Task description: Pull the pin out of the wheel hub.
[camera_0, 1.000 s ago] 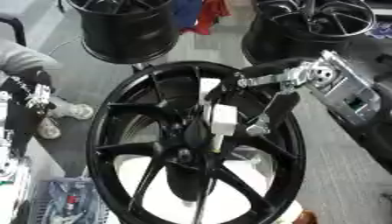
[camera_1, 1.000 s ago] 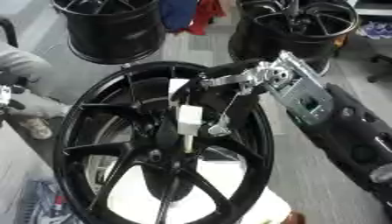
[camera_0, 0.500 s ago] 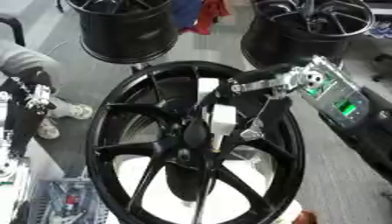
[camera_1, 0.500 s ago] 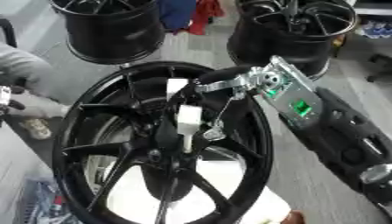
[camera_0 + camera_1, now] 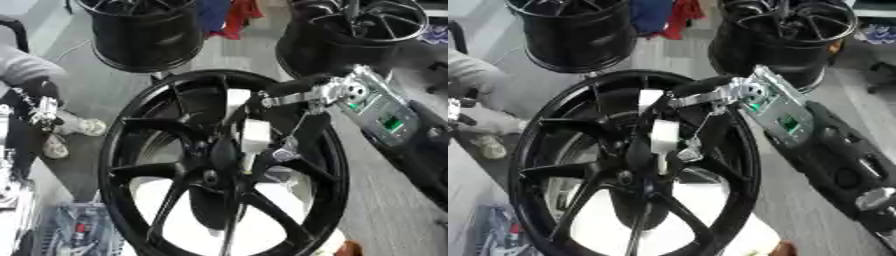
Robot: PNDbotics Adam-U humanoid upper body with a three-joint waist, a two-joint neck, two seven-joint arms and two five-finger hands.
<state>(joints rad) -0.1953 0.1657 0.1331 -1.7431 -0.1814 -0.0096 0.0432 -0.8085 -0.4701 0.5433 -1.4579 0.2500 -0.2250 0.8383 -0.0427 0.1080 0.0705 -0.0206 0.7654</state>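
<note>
1. Right hand [image 5: 302, 92] enters from the right, fingers extended across the upper rim of the wheel hub [image 5: 223, 165]; whether they are curled on anything cannot be told.
2. White pin [image 5: 255, 136] sits just above the hub centre, below the fingertips; contact with them is unclear.
3. Hub lies flat, filling mid-frame. Two more black wheels [image 5: 144, 30] stand behind it.
4. Left hand partly visible at the far left edge.
</note>
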